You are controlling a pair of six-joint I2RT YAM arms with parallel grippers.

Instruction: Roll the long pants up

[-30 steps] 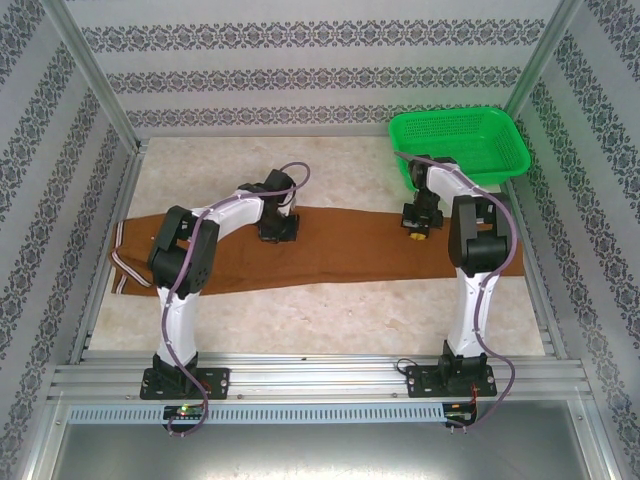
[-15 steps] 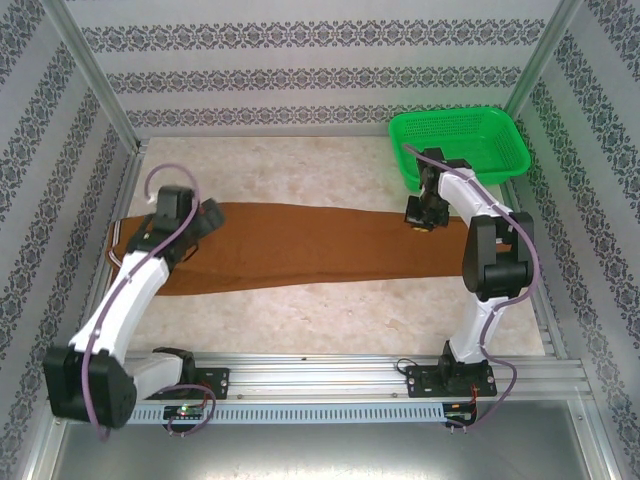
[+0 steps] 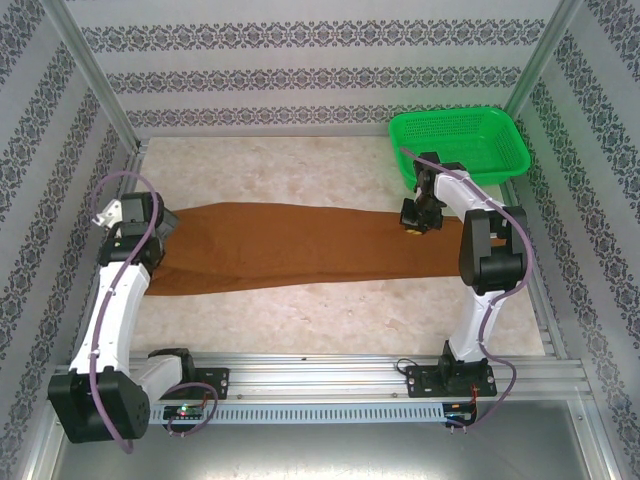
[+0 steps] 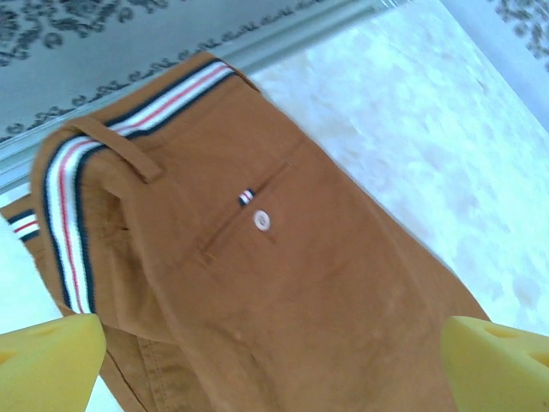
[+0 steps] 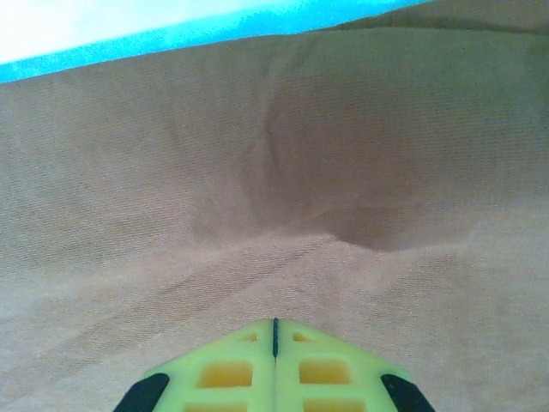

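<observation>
The long pants [image 3: 300,245] lie flat across the table, rust-brown, with the waist at the left and the leg ends at the right. My left gripper [image 3: 152,228] hovers over the waist end. In the left wrist view its yellow fingers [image 4: 47,360] stand wide open above the cloth [image 4: 300,283], with the striped waistband [image 4: 73,215] and a buttoned back pocket [image 4: 262,221] below. My right gripper [image 3: 414,222] is shut, its tips [image 5: 274,324] set against the creased leg cloth [image 5: 214,172]. I cannot tell whether any cloth is pinched between them.
A green plastic basket [image 3: 460,140] stands at the back right, just behind the right gripper. Metal frame rails [image 3: 300,370] and patterned walls [image 3: 40,200] close in the table. Bare pale tabletop [image 3: 330,320] lies in front of and behind the pants.
My left arm swung from the middle of the pants out to the waist end at the left, and its gripper opened. The right gripper stayed shut and shifted only slightly.
</observation>
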